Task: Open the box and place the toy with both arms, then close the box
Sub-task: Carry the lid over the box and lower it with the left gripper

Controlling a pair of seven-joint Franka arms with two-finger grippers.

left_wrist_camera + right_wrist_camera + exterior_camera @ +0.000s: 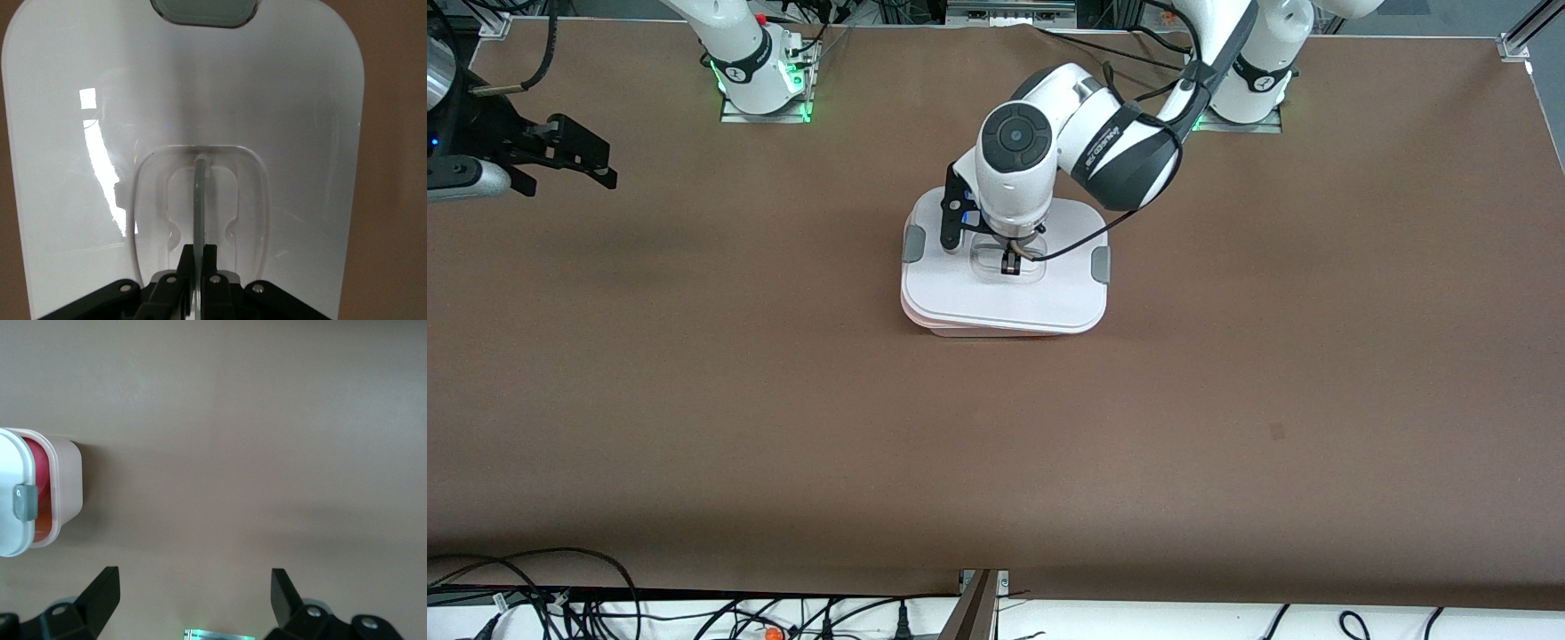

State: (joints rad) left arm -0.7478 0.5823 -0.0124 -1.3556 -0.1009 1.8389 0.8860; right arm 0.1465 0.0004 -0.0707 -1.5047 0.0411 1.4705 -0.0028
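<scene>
The pink see-through plastic box point(1005, 327) with its flat white lid point(1005, 293) sits on the brown desk point(996, 427), in the middle between the two ends and closer to the edge where the arms stand. Its long side runs from one arm's end to the other, with a grey clip point(913, 244) at each short end. The lid lies a bit crooked on the box.

The left tool point(1011, 264) is pinched tight on the clear handle point(200, 200) in the lid's middle.

The right tool point(193, 593) hangs spread wide over the desk near the right arm's end, waiting.

Something pink-red point(39, 477) shows inside the box.
</scene>
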